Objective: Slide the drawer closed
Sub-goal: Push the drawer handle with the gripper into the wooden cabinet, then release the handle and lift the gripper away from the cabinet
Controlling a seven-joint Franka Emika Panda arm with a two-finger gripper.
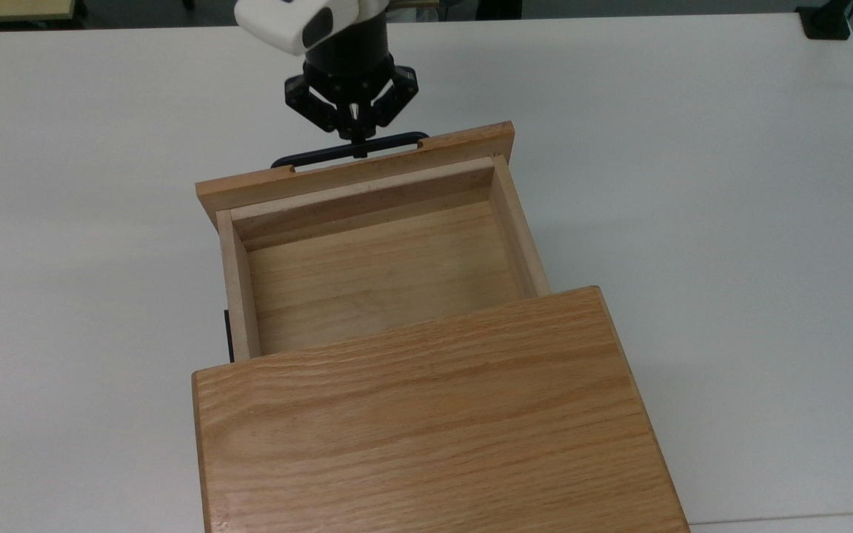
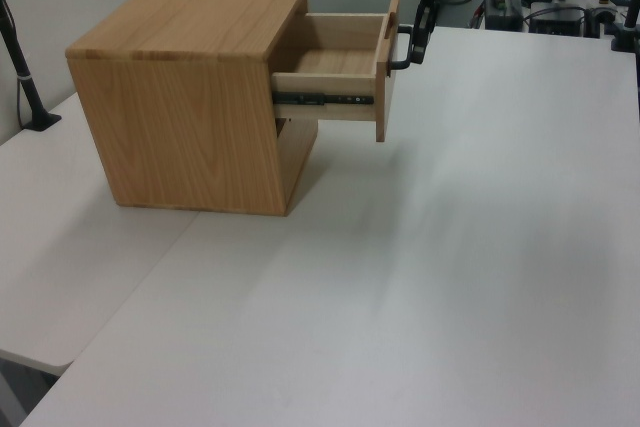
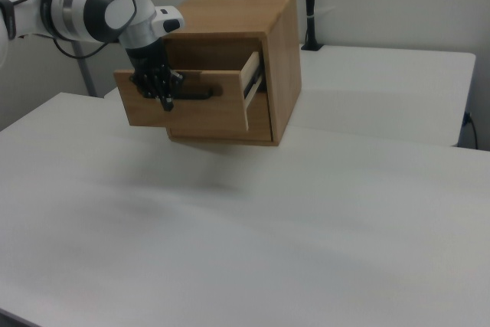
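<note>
The drawer stands pulled most of the way out of the oak cabinet casing, its inside bare. Its black bar handle runs along the front panel on the far side in the top view. My gripper is shut, its fingertips pressed together against the handle's middle and the panel's front. In the left view the gripper hangs at the drawer's front on the right. In the right view the gripper sits against the front panel, over the left half of the handle.
The cabinet rests on a white table with wide bare surface around it. A black clamp sits at the top view's far right corner. A black post stands left of the cabinet in the left view, the same post behind it in the right view.
</note>
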